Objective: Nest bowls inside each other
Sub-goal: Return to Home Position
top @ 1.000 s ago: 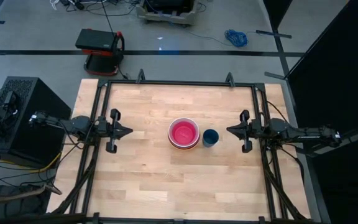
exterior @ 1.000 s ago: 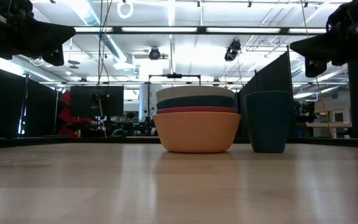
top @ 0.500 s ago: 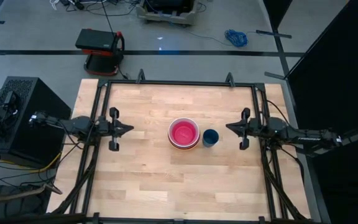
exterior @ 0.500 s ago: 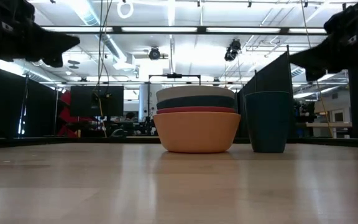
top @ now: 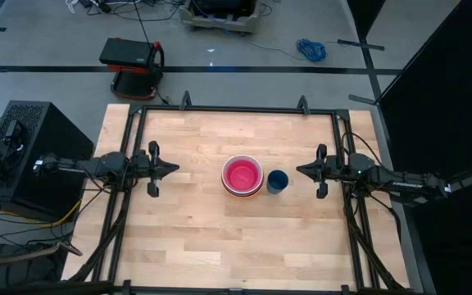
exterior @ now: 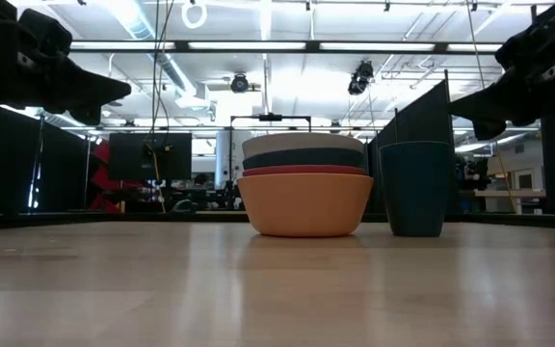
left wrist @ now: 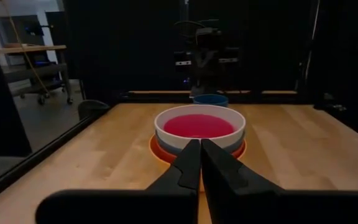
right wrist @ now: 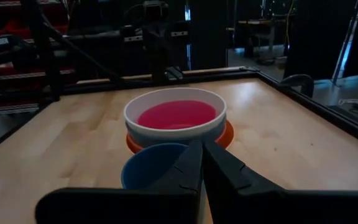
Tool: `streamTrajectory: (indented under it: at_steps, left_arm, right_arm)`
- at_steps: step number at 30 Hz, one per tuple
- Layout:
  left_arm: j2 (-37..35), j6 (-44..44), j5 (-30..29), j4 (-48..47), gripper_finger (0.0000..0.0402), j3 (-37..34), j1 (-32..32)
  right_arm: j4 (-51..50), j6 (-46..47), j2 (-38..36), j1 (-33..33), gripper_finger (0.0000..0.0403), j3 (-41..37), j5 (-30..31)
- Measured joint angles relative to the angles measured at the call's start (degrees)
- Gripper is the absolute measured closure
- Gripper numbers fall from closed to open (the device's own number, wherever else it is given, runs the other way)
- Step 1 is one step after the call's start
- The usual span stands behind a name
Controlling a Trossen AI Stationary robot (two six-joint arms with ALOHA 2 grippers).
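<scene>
Pale wood forms the table [top: 220,238], and my five bowls [top: 242,175] are nested in one stack at its centre. From the base up, the low view shows the orange bowl [exterior: 304,207], red bowl [exterior: 304,171], teal-blue bowl [exterior: 304,158] and white bowl [exterior: 303,143]. The pink bowl [left wrist: 199,125] sits inside the white one. A blue cup [top: 278,181] stands upright just beside the stack, on my right arm's side. My left gripper [top: 174,167] and right gripper [top: 299,170] hang above the table on opposite sides of the stack, well apart from it. Both point toward it, with fingers pressed together on nothing.
</scene>
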Motion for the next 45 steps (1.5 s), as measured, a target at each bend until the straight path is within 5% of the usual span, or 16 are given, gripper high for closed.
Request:
streamTrajectory:
  at_steps: [45]
  left_arm:
    - [-0.04,-1.11,-0.07,2.09,0.0398,-0.04,-0.16]
  right_arm:
    - [0.97,-0.16,0.0,0.02,0.0403,-0.09,0.43]
